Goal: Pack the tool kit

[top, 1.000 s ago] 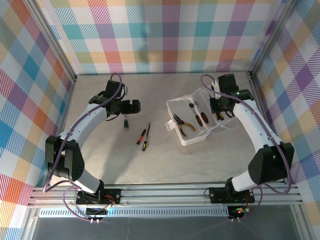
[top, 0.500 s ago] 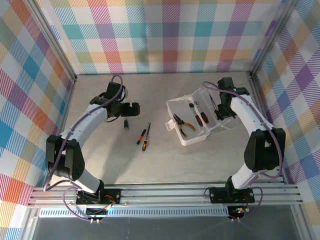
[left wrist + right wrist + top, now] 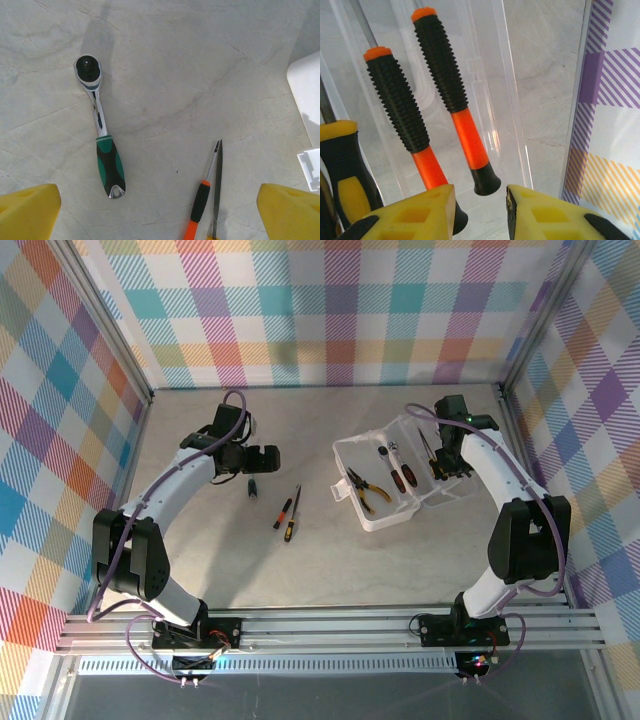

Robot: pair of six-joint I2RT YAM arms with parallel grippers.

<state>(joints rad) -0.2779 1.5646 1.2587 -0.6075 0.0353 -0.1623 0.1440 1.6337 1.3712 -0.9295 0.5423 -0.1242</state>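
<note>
Tool kit box (image 3: 383,522) holds the orange screwdriver (image 3: 455,100); right gripper (image 3: 480,200), jaws parted and empty, should lift straight clear; left gripper (image 3: 159,212) gapes.

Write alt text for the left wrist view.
A green-and-black ratchet wrench lies flat on the pale table ahead of the open left gripper. An orange-and-black screwdriver lies to its right, and a corner of the white box shows at far right.

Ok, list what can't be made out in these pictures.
Right wrist view: both orange-black screwdrivers lose their shafts at the top edge; the yellow-handled tool is cut by the left edge.
Left wrist view: the orange screwdriver runs off the bottom edge.
Top view: the ratchet is too small for detail.
</note>
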